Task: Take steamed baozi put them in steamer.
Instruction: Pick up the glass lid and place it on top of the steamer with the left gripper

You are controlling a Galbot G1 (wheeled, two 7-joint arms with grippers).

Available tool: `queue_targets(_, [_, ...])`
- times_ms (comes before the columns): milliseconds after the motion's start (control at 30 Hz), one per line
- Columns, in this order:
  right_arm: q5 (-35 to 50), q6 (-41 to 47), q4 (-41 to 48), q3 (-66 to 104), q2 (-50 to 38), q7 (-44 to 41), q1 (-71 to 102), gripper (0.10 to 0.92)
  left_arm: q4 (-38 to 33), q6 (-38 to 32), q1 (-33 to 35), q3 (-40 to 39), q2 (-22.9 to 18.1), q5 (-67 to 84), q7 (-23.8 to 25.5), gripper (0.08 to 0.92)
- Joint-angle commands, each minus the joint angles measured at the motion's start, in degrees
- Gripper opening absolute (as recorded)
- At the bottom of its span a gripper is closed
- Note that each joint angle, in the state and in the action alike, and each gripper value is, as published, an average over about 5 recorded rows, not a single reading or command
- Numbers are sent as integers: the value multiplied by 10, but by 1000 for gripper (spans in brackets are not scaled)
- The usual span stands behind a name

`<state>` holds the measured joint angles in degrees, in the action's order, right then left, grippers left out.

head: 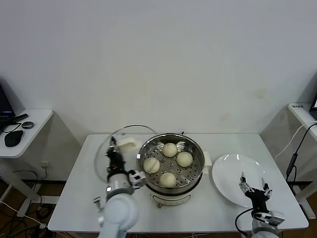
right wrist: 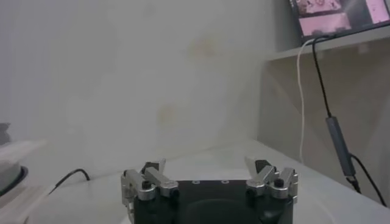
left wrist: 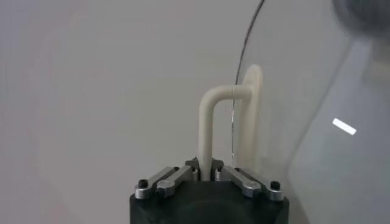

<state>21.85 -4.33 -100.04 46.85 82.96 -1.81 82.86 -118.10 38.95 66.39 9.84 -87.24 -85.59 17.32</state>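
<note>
A: Where are the steamed baozi (head: 170, 149)?
B: All four sit in the steamer (head: 194, 174).
A: And the arms?
B: Left gripper (left wrist: 206, 173) clamps the glass lid (left wrist: 292, 79)'s white handle (left wrist: 210, 125), seemingly tilted beside it; right gripper (head: 253, 187) hovers spread over the plate (head: 224, 178).

A plain off-white wall (head: 158, 59) filled the upper half of the head view, faintly stained toward the right. A white table (head: 84, 198) sat at centre bottom. At the left edge stood a white side desk (head: 29, 134) carrying a dark mouse (head: 13, 138) and a small round object. At the right edge a white shelf (head: 302, 114) showed, with a black cable (head: 293, 158) hanging below it. Cables lay on the floor (head: 20, 218) at lower left. Light was even and soft.
</note>
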Motion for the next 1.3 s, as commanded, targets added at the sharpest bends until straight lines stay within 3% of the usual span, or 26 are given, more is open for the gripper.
queue_targets(33, [-14,0,0,7,16,1,5,823,52,6,-90,-164,-29,54,20,175])
queue_targets(333, [-22,6,-8,12,28,3,1,823,114,6,-133,-211,-39,33,0,175])
queue_targets(833, [-19,10,-7,12,31,4,1,823,170,-9,-111,-200,-34,-102,-31,175])
queue_targets(1300, [-8,16,-13,9,30,5,0,823,179,-13,-97,-187,-38,-118,-26,175])
